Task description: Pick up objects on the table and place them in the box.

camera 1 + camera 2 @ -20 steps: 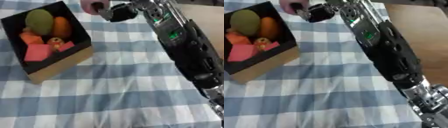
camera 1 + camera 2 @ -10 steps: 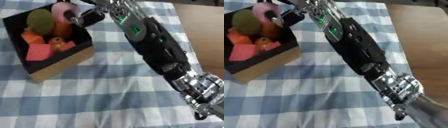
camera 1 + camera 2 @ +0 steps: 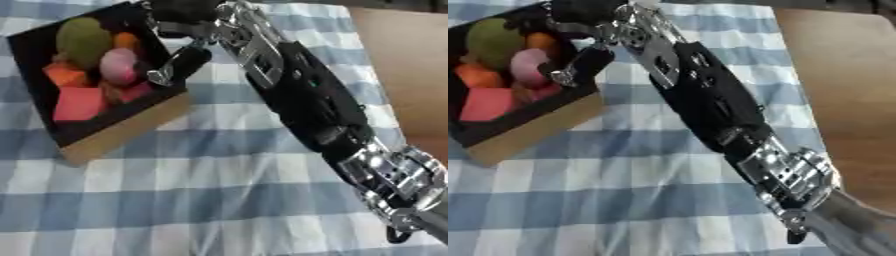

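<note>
The putting-in step looks done: a round pink thing (image 3: 117,66) is seen inside the box (image 3: 122,131), among orange, green and red pieces. The right hand (image 3: 179,62) is held over the box's right edge, fingers apart and empty. Next, it should be lifted away.

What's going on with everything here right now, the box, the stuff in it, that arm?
Box: open-topped, on the checked cloth, holding several items.
Pink object: lying inside the box, released.
Green fruit: inside the box.
Right hand: over the box's edge, fingers relaxed, holding nothing.
Left hand: not visible.
</note>
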